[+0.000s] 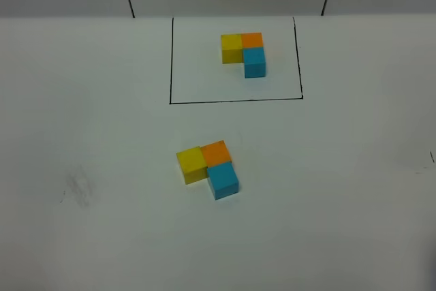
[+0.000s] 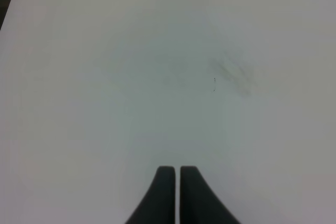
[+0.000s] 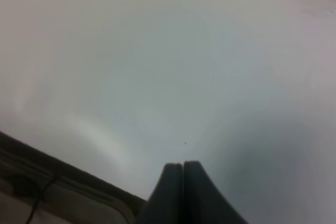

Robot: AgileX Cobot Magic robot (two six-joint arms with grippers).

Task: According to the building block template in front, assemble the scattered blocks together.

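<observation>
In the exterior high view, the building block template [image 1: 244,52] is seen at the far side of the white table [image 1: 354,189], inside a thin black drawn rectangle [image 1: 235,101]: yellow beside orange, light blue just in front of the orange. Nearer the camera, outside the frame, the scattered blocks are found already joined: the yellow block [image 1: 191,165] touches the orange block [image 1: 216,152], and the light blue block [image 1: 223,180] is set against the orange one's near side. The same L is formed, though it is turned slightly against the template. No arm is shown in this view.

In the left wrist view, the left gripper [image 2: 176,170] is seen with its jaws pressed almost together, nothing held, over bare table with a faint grey smudge [image 2: 235,72].

In the right wrist view, the right gripper [image 3: 182,166] is likewise closed and empty, near the table's edge.

The assembly step is judged to be finished or nearly so. At most, a small squaring nudge would be called for, given gently so the cubes are not pushed apart.

No brand, label or writing can be read.
</observation>
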